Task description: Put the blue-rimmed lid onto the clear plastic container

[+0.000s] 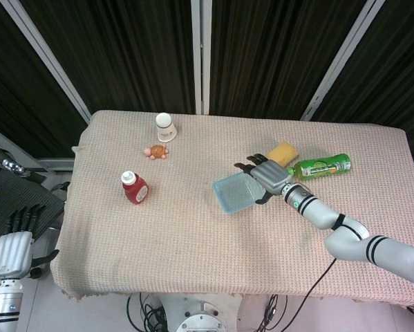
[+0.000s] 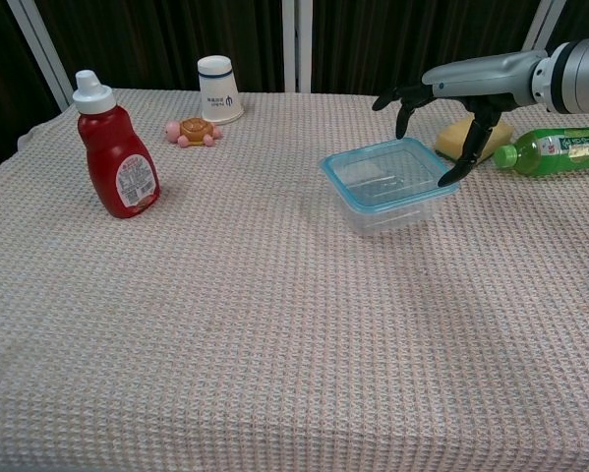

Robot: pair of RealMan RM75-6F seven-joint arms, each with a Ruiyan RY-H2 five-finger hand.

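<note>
The clear plastic container (image 2: 389,205) stands right of the table's middle, and the blue-rimmed lid (image 2: 387,173) lies flat on top of it; in the head view the lid (image 1: 233,193) covers it. My right hand (image 2: 461,87) hovers over the container's far right corner with fingers spread and curved downward, holding nothing. Its thumb tip is close to the lid's right corner. In the head view this right hand (image 1: 269,175) sits at the lid's right edge. My left hand (image 1: 13,250) hangs off the table at the lower left, fingers apart and empty.
A yellow sponge (image 2: 466,138) and a lying green bottle (image 2: 559,149) are just behind and right of the right hand. A red ketchup bottle (image 2: 117,147) stands at the left. An upturned paper cup (image 2: 218,89) and a small turtle toy (image 2: 191,131) sit at the back.
</note>
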